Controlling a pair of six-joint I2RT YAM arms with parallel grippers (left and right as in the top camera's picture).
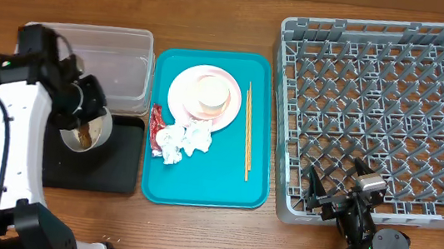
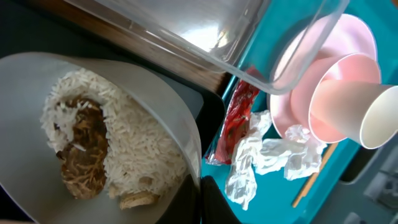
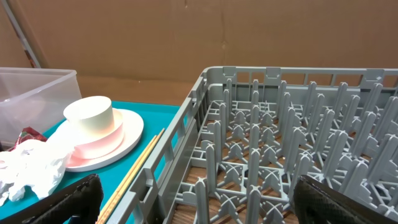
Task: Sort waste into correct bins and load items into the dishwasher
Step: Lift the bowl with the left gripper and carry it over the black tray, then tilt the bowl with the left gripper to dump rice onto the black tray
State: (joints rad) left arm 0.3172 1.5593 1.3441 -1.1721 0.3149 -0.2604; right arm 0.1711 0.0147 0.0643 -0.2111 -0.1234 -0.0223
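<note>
My left gripper (image 1: 91, 118) is shut on the rim of a white bowl (image 1: 87, 134) of rice and brown scraps (image 2: 93, 146), held tilted over the black tray (image 1: 112, 171). Its fingertips (image 2: 200, 193) pinch the bowl's wall. The clear tub (image 1: 112, 62) stands just behind. On the teal tray (image 1: 215, 187) lie a pink plate (image 1: 183, 95) carrying an upright pinkish bowl (image 2: 339, 93) and white cup (image 2: 380, 118), chopsticks (image 1: 247, 132), crumpled napkins (image 1: 182, 141) and a red wrapper (image 1: 157, 125). My right gripper (image 1: 340, 192) stands open at the grey dish rack's (image 1: 385, 93) near left corner, holding nothing.
The rack's upright pegs (image 3: 280, 130) fill the right wrist view, with the rack wall (image 3: 180, 143) between my right gripper and the teal tray. Bare wooden table (image 1: 218, 15) runs along the back.
</note>
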